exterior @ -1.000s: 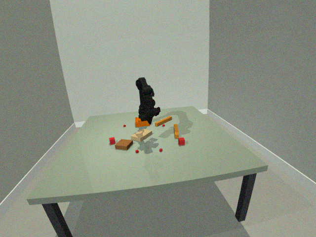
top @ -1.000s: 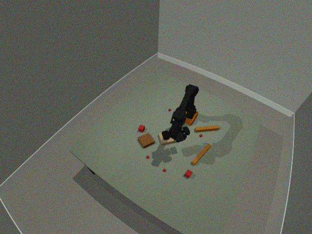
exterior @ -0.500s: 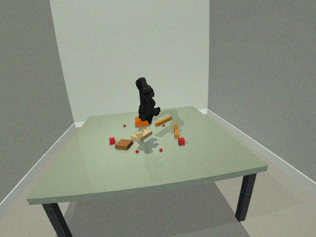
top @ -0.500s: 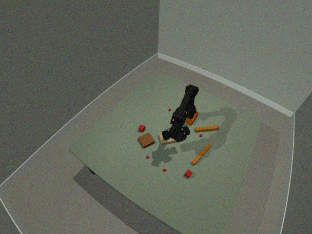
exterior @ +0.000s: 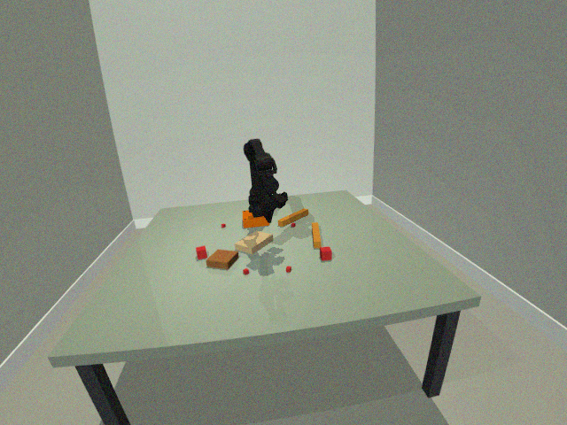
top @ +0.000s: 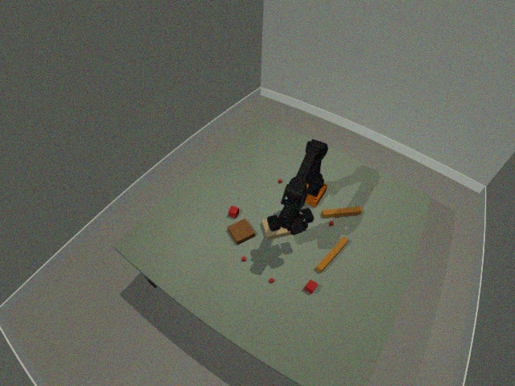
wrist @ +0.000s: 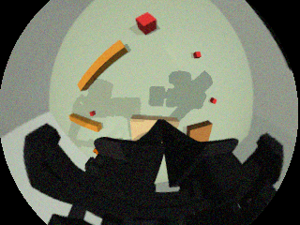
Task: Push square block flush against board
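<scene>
The brown square block (top: 241, 231) (exterior: 222, 258) (wrist: 201, 130) lies flat on the green table (top: 199, 199) (exterior: 229, 302). The tan board (top: 271, 232) (exterior: 253, 242) (wrist: 144, 127) lies just to its right, with a narrow gap between them and at a different angle. My black gripper (top: 286, 223) (exterior: 267, 214) (wrist: 161, 127) is shut on nothing. It hangs over the far part of the board, which it partly hides in the top view. I cannot tell whether the fingertips touch the board.
Two orange bars (top: 341, 211) (top: 331, 254) lie right of the arm. Two red cubes (top: 233, 211) (top: 310, 285) and several tiny red bits, such as one (top: 244, 258), are scattered around. The arm's orange base (top: 315, 194) (exterior: 253, 220) stands behind the board.
</scene>
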Controlling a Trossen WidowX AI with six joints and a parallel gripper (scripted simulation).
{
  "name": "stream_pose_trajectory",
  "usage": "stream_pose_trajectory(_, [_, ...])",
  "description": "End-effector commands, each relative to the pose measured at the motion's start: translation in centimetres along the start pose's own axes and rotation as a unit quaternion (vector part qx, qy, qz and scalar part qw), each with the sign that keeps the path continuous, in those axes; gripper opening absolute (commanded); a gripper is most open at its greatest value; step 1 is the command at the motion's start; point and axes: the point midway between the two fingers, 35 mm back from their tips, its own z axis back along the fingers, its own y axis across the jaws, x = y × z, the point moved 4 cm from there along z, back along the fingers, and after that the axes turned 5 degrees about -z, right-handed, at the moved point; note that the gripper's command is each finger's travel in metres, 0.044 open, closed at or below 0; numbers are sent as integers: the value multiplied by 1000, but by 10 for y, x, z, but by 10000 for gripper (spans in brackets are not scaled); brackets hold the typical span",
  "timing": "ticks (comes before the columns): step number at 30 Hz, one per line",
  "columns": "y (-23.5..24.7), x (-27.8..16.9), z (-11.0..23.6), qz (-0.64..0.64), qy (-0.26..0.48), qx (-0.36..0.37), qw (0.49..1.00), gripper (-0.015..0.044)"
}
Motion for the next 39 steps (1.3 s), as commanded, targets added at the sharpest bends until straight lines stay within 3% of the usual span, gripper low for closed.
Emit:
stream_pose_trajectory(1, [1,0,-1,0,0,0,1000,0])
stream_pose_trajectory(10, [53,-23,-63,-3,2,3,1000,0])
stream_pose_trajectory(15, [58,-26,-71,-3,2,3,1000,0])
stream_pose_trajectory(19, [58,-26,-121,-3,2,4,1000,0])
stream_pose_trajectory(39, [56,-39,-123,-3,3,3,1000,0])
